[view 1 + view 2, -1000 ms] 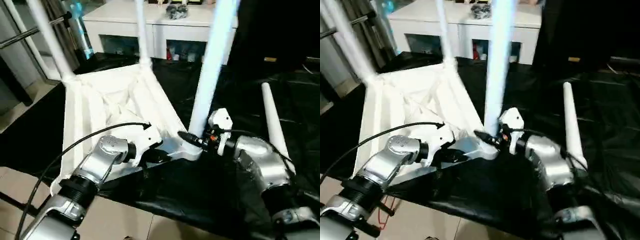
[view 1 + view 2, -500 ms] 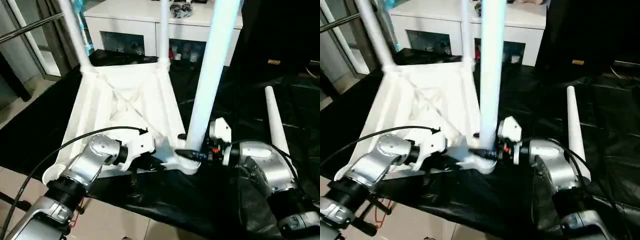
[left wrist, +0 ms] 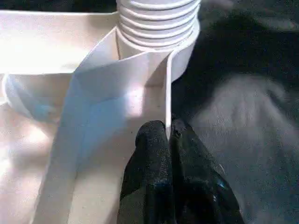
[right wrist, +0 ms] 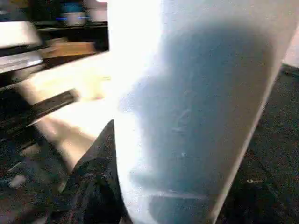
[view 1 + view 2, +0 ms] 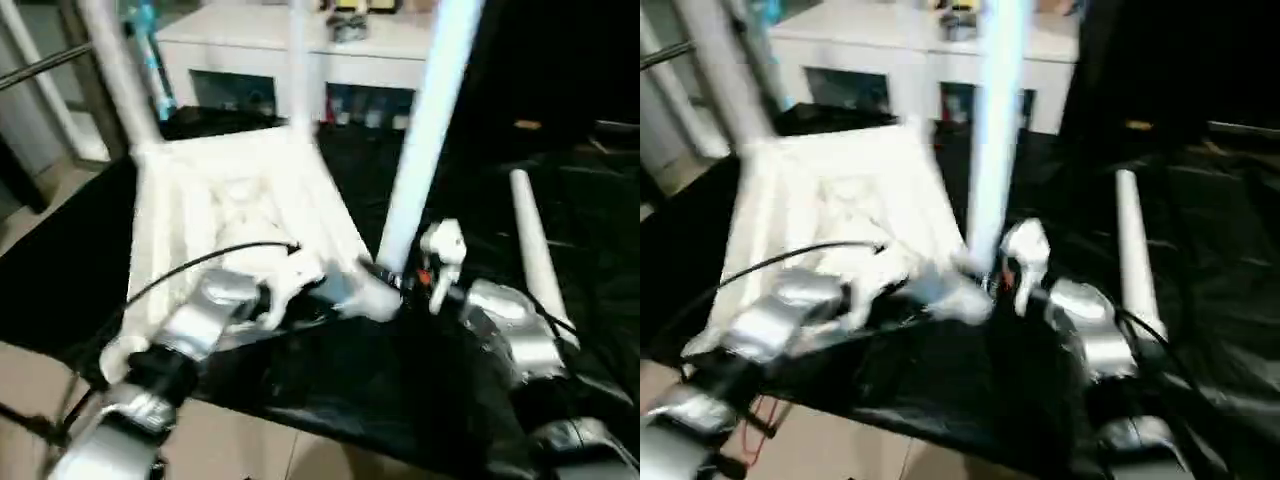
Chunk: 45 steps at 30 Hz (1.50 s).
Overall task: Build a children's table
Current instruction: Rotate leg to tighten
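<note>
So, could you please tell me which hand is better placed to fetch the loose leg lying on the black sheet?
The right hand, probably. The loose leg lies on the robot's right, beside that forearm, though this hand is closed around the upright leg. The left hand pinches the tabletop's edge.

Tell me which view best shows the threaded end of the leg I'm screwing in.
The left wrist view: the leg's ribbed threads sit in the tabletop's corner socket, close up. The right wrist view shows the leg's smooth shaft against a finger. The eye views show most of the leg, threads too blurred.
</note>
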Available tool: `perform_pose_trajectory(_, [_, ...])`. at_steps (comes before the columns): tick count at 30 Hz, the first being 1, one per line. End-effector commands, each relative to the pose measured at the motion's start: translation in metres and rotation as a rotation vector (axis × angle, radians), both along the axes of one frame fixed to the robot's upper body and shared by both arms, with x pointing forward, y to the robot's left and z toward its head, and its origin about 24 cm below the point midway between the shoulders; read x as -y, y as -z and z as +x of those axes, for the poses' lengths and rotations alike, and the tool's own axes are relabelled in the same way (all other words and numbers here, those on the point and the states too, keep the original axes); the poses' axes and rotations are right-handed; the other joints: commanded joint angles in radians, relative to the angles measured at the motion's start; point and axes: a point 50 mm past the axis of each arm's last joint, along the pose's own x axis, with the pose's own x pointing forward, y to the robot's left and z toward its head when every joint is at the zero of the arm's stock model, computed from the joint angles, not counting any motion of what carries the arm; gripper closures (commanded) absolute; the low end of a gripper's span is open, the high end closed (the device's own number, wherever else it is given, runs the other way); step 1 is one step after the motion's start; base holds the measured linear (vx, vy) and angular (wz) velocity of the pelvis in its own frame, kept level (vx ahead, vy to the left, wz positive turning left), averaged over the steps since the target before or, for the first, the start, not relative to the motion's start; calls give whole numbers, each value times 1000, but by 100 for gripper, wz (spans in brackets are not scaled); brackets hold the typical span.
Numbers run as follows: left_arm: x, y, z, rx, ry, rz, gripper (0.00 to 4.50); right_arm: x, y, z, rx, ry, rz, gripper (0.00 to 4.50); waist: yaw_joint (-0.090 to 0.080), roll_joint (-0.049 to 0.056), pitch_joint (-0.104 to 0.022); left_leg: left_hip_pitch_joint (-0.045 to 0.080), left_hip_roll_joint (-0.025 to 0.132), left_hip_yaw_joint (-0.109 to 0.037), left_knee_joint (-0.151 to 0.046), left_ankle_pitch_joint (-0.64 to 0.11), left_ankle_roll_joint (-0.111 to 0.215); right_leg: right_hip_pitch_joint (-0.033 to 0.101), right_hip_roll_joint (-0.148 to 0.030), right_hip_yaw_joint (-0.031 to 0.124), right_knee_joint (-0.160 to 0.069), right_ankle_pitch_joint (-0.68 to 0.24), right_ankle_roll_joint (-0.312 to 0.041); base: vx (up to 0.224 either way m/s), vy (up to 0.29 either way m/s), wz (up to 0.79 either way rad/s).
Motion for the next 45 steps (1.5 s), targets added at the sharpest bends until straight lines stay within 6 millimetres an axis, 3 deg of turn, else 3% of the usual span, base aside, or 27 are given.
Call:
perform_pose_trajectory(1, [20,-24,16,59,-82,-71,450,-2,48,-10,-242,114,-95,260,-13,-1,-32,22,52,-46,-89,-542,-58,6,-58,27,-92,-526,-166,0,0,0])
perform_pose_trajectory(4, [38,-21,24,43,-204,-40,450,-13,52,-1,-271,218,-138,260,-26,-1,-27,31,46,-48,-80,-575,-49,-5,-58,19,-109,-599,-147,0,0,0])
perform_pose_trajectory(6, [51,-14,27,57,-266,13,450,-24,52,6,-301,285,-135,260,-31,-1,-27,30,42,-49,-77,-574,-43,-5,-57,14,-112,-625,-134,0,0,0])
perform_pose_trajectory(7, [53,-12,27,60,-271,23,450,-27,51,7,-305,290,-129,260,-33,9,-27,30,41,-54,-77,-584,-42,-3,-58,10,-115,-639,-122,0,0,0])
perform_pose_trajectory(8, [56,-11,26,58,-274,24,450,-31,50,8,-308,290,-125,260,-37,5,-28,32,41,-55,-77,-598,-35,-2,-57,3,-122,-636,-114,0,0,0])
perform_pose_trajectory(9, [57,-11,26,54,-275,23,450,-33,50,8,-310,287,-121,260,-39,15,-30,30,43,-56,-81,-598,-29,2,-57,2,-120,-600,-120,0,0,0])
perform_pose_trajectory(11, [57,-11,26,54,-272,21,450,-38,49,8,-325,274,-95,260,-43,10,-34,24,45,-57,-87,-600,-21,7,-54,2,-115,-518,-146,0,0,0])
perform_pose_trajectory(15, [55,-12,26,52,-263,19,450,-41,52,6,-325,250,-115,260,-47,13,-34,21,47,-55,-88,-595,-17,7,-55,5,-109,-475,-175,0,0,0])
perform_pose_trajectory(25, [55,-11,22,52,-206,6,450,-49,52,6,-357,191,-113,260,-54,11,-29,25,46,-60,-90,-640,-24,-2,-58,4,-117,-563,-145,0,0,0])
perform_pose_trajectory(26, [54,-12,21,54,-201,5,450,-50,50,6,-351,178,-108,225,-53,10,-29,25,47,-60,-90,-641,-24,-3,-59,5,-116,-561,-145,0,0,0])
perform_pose_trajectory(28, [51,-13,20,59,-187,2,450,-51,45,8,-334,163,-87,225,-53,9,-30,22,48,-60,-93,-634,-24,-1,-60,7,-114,-544,-151,0,0,0])
perform_pose_trajectory(29, [51,-13,20,63,-182,0,450,-51,44,9,-330,161,-80,201,-54,9,-31,19,49,-60,-93,-628,-23,2,-60,8,-112,-534,-153,0,0,0])
perform_pose_trajectory(32, [47,-17,19,100,-122,-14,450,-54,30,14,-283,123,-20,179,-50,7,-33,17,50,-56,-93,-599,-14,3,-61,12,-109,-496,-174,0,0,0])
perform_pose_trajectory(34, [43,-18,17,85,-112,-22,450,-55,21,16,-242,89,7,152,-49,5,-39,4,52,-55,-96,-537,-1,16,-64,15,-102,-439,-185,0,0,0])
perform_pose_trajectory(35, [42,-19,17,89,-103,-26,450,-55,17,17,-231,77,14,142,-46,6,-39,8,53,-48,-94,-503,8,12,-61,17,-99,-389,-206,0,0,0])
perform_pose_trajectory(38, [38,-21,13,91,-62,-36,450,-53,7,18,-198,35,37,121,-40,7,-42,4,53,-43,-92,-443,22,18,-63,18,-95,-355,-220,0,0,0])
perform_pose_trajectory(41, [32,-21,8,87,-20,-28,450,-49,0,18,-172,-6,16,97,-33,10,-48,2,56,-39,-88,-355,43,25,-62,19,-86,-264,-243,0,0,0])
perform_pose_trajectory(44, [27,-19,3,87,32,-21,450,-44,-6,16,-146,-55,-31,83,-26,10,-60,-2,55,-34,-74,-221,82,33,-58,18,-65,-80,-286,0,0,0])
perform_pose_trajectory(45, [27,-19,2,87,37,-22,450,-43,-7,16,-143,-59,-34,69,-21,10,-63,-5,55,-33,-67,-151,111,36,-57,16,-53,11,-303,0,0,0])
